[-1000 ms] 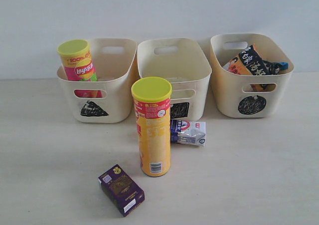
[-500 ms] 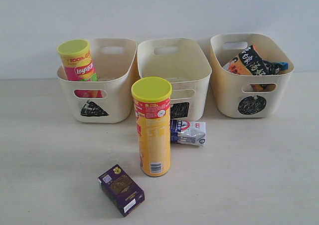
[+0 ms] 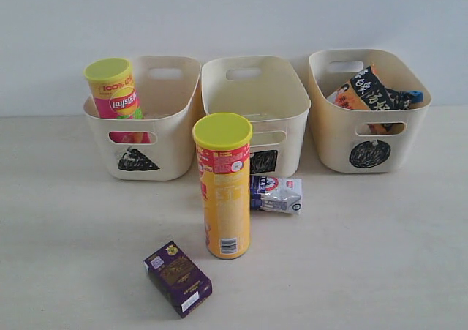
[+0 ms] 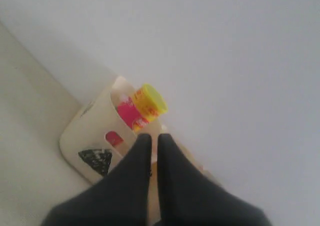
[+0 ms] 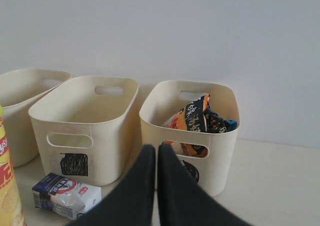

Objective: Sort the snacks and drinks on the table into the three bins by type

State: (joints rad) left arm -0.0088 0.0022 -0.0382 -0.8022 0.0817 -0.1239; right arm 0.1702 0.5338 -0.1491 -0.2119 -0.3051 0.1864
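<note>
Both arms are clear of the table in the exterior view. The left gripper [image 4: 153,139] has its fingers pressed together on nothing, and the right gripper [image 5: 156,149] is the same, closed and empty. The count: three cream plastic tubs. The triangle-marked bin [image 3: 172,153] on the left holds one pink chip tube with a yellow-green lid [image 3: 113,94], leaning against the wall. The square-marked bin [image 3: 287,121] in the middle shows nothing inside. The circle-marked bin [image 3: 333,136] on the right holds an orange-black noodle packet [image 3: 365,88], with a blue packet's corner [image 3: 414,96] poking out behind it, so that's two at least. Three items wait on the pale table [image 3: 380,264]: one tall yellow chip tube [image 3: 225,198] standing upright, one small white-blue pouch [image 3: 279,194] just beside it in front of the square bin, and one small purple box [image 3: 179,277] lying flat, nearest the camera. The danger, I'd say, is that yellow tube. It's tall and narrow, and a finger clipping it off-centre could tip it onto the pouch or roll it away. The pouch sits tucked between tube and bin, tight for a clean descent, and it's soft enough to slip. With the fingers shut, either arm must spread them before any grasp.
</note>
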